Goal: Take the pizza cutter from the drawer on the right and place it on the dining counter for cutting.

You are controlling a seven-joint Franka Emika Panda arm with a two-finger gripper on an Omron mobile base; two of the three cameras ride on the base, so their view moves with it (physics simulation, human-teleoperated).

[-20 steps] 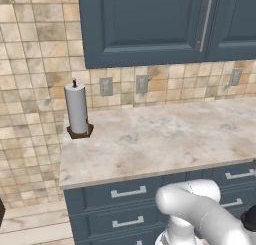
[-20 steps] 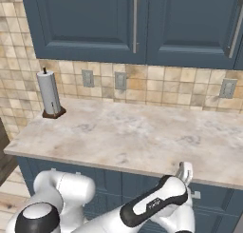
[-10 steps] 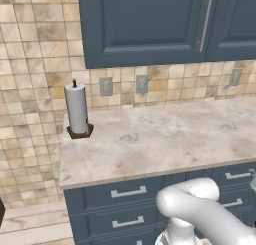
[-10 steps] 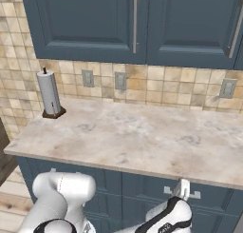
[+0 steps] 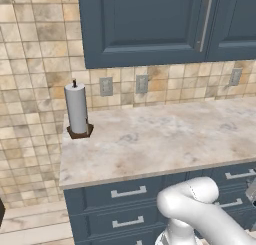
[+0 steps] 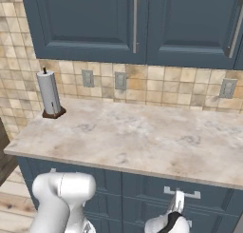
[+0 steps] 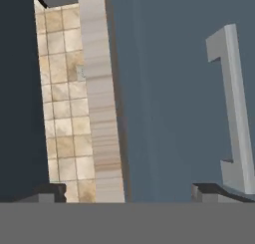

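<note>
Drawer: navy front at lower right of the right base view, under the worktop edge; closed, so any contents hidden.
Drawer handle: silver bar, upright at right of the hand view because the hand is rolled; in the right base view a short horizontal bar.
Gripper: at bottom centre-right of the right base view, just below the handle bar; whether touching it, impossible to tell.
Jaws: spread wide, nothing between them; the two dark tips at lower left and lower right of the hand view, the right one just under the bar's lower end.
Pizza cutter: presumably inside the closed drawer; position not confirmable.
Worktop: marbled, bare apart from the paper towel roll at upper left.
Step in hand (judged): lining up on the handle.
Risk: bar lies off-centre, toward one fingertip; closing now could clip its end or miss, and a weak hold could slip on the pull.
</note>
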